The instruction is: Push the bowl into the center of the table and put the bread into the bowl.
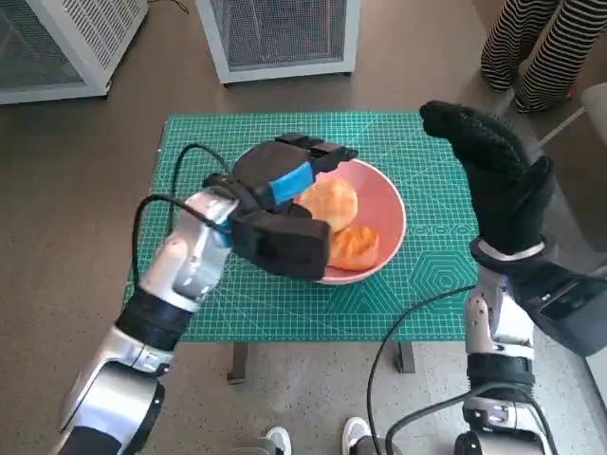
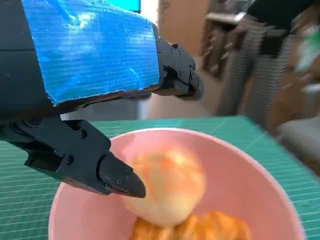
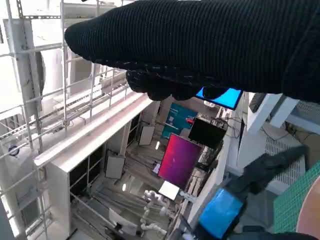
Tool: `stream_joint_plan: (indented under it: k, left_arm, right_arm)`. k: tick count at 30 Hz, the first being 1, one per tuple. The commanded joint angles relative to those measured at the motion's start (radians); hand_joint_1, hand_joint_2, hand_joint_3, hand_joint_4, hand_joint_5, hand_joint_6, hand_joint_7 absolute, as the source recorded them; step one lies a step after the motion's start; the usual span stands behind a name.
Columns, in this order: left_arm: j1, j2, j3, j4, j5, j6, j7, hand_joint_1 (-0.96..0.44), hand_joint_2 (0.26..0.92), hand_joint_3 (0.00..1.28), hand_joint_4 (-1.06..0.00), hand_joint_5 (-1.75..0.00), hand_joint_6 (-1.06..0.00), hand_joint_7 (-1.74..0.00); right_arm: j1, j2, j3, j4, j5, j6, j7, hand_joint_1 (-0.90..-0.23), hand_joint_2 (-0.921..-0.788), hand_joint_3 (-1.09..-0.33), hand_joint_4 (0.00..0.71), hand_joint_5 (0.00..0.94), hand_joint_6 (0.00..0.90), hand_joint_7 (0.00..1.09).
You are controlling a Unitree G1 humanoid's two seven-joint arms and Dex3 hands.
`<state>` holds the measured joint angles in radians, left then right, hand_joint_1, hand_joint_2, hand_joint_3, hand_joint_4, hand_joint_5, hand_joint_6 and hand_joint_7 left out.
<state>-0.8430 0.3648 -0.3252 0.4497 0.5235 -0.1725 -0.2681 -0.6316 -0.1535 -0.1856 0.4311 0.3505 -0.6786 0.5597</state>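
The pink bowl (image 1: 384, 204) sits near the middle of the green mat (image 1: 237, 294) on the surface, with two pieces of bread (image 1: 329, 202) already lying in it. The left hand (image 1: 280, 204) hovers over the bowl's near rim, its fingers (image 2: 117, 177) apart around the paler bread; one fingertip looks just beside it, and nothing is clamped. The right hand (image 1: 498, 175) is raised well clear at the side, fingers spread and holding nothing. This looks like the release step; the next move calls for drawing the left hand back to the left without nudging the bowl.
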Motion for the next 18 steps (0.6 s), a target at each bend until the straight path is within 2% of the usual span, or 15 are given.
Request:
stream_joint_plan:
  k: [1,8,13,18]
  left_arm:
    - [0.034,0.001,0.103,0.021,-0.162,-0.097,-0.009,-0.3,0.858,0.03,-0.01,0.0,-0.12,0.0]
    - [0.046,-0.016,0.227,0.057,-0.418,-0.174,-0.116,-0.37,0.912,0.07,0.0,0.0,-0.1,-0.01]
    - [0.073,-0.035,0.311,-0.025,-0.578,-0.119,-0.167,-0.4,0.92,0.14,-0.02,-0.01,-0.12,-0.02]
    - [0.103,-0.059,0.362,-0.129,-0.665,-0.07,-0.152,-0.39,0.921,0.25,-0.08,-0.04,-0.15,-0.05]
  right_arm:
    - [0.019,0.003,0.008,0.002,-0.002,0.015,-0.006,-0.608,-0.921,-0.662,0.227,0.001,0.004,0.57]
    - [0.011,0.0,0.012,0.008,-0.009,0.014,-0.012,-0.6,-0.921,-0.668,0.228,0.001,0.0,0.58]
    - [0.006,-0.002,0.017,-0.003,-0.011,0.024,-0.018,-0.596,-0.921,-0.672,0.23,0.002,-0.001,0.58]
    - [-0.001,-0.005,0.019,-0.008,-0.006,0.032,-0.017,-0.601,-0.921,-0.673,0.23,0.002,-0.001,0.58]
